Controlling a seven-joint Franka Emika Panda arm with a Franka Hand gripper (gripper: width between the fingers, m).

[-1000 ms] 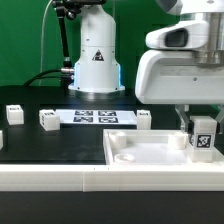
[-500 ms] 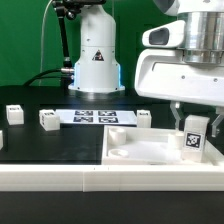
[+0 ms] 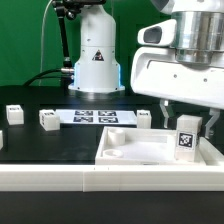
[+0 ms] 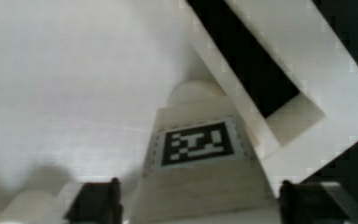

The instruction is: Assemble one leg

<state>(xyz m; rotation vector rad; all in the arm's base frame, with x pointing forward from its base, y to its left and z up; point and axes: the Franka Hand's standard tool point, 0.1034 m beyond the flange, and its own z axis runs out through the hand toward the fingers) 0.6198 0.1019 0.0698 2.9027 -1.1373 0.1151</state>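
Note:
The leg (image 3: pixel 185 137), a small white post with a black-and-white tag, stands slightly tilted over the corner of the flat white square panel (image 3: pixel 130 150) on the exterior view's right. My gripper (image 3: pixel 187 125) comes down from above, with one finger on each side of the leg, opening around it. In the wrist view the leg (image 4: pixel 202 140) stands between my gripper's (image 4: pixel 206 205) two dark fingers, and the panel (image 4: pixel 69 80) lies beneath it.
Three loose white legs (image 3: pixel 13 113) (image 3: pixel 47 119) (image 3: pixel 143 118) lie on the black table behind the panel. The marker board (image 3: pixel 95 116) lies in front of the robot base (image 3: pixel 95 60). A white ledge (image 3: pixel 60 180) runs along the front.
My gripper has moved toward the exterior view's left with the leg between its fingers. The panel has slid the same way with it.

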